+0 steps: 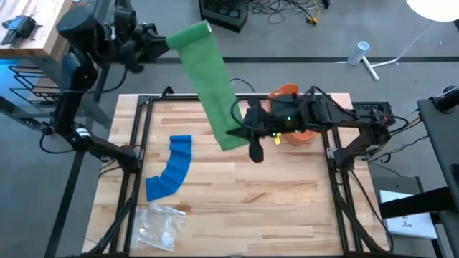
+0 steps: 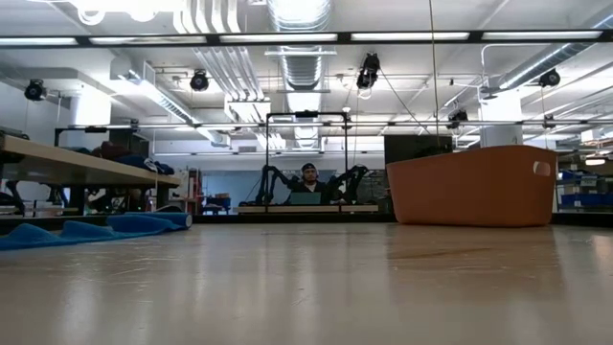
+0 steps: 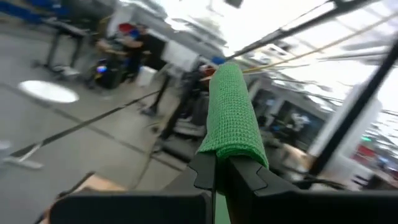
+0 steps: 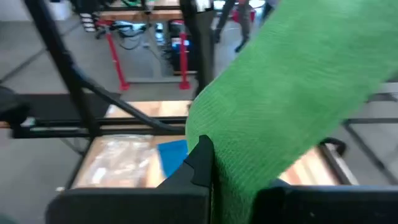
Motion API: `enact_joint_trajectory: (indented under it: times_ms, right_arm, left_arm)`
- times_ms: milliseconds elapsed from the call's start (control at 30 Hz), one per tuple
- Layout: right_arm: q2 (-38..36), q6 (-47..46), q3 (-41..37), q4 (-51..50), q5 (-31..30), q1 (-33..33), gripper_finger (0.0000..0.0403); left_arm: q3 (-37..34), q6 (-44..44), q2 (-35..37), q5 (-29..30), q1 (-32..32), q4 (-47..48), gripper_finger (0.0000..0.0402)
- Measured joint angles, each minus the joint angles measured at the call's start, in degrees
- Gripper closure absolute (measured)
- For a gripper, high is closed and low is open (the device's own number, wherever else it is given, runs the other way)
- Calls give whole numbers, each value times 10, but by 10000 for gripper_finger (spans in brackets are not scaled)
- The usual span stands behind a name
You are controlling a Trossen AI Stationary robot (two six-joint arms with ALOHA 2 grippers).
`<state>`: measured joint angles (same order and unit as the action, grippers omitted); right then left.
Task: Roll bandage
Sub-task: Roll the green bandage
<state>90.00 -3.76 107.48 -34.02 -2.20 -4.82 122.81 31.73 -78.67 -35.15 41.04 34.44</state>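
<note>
- Fingers, right gripper (image 4: 214,186): closed on the lower end of the green bandage (image 1: 211,82), above the middle of the desk (image 1: 287,193); the cloth passes between the two dark fingers in the right wrist view.
- Fingers, left gripper (image 3: 217,171): closed on the upper end of the same bandage, raised beyond the desk's far-left corner; the roll shows over the tips in the left wrist view.
- Green bandage: stretched as a flat strip between the two grippers, slanting from the far left down to mid-desk; clear of the surface; partly rolled, at the upper end.
- Plastic bag (image 1: 161,223): near-left corner of the desk; lying flat; untouched.
- Blue bandage (image 1: 171,168): left of centre, curved and unrolled on the wood; well apart from both grippers.
- Orange bin (image 2: 469,187): far-right part of the desk, just behind the right arm.
- Person (image 2: 308,172): seated in the room beyond; well away.
- Risk, judged: both grips sit near the strip's ends, so a pull too hard could slip an end free; slack would let the strip sag or twist, giving a crooked roll; the right arm may nudge the bin.
</note>
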Motion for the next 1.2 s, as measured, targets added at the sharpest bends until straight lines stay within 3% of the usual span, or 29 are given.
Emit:
enact_joint_trajectory:
  times_ms: [267, 533, 700, 1033, 1200]
  right_arm:
    - [-6, -81, 31, 69, 42, -52, 403]
    - [-5, -94, 113, 136, 72, -63, 403]
    - [-5, -93, 158, 161, 76, -63, 403]
    - [-4, -53, 181, 160, 46, -21, 403]
    - [-4, -53, 181, 164, 33, 2, 403]
  left_arm:
    - [-107, -53, 0, -33, 103, -3, 397]
    - [-239, -85, 0, -33, 110, -41, 397]
    - [-311, -99, 0, -23, 88, -62, 399]
    - [-459, -113, 1, 119, -35, -97, 399]
    - [-531, -122, 1, 136, -85, -134, 400]
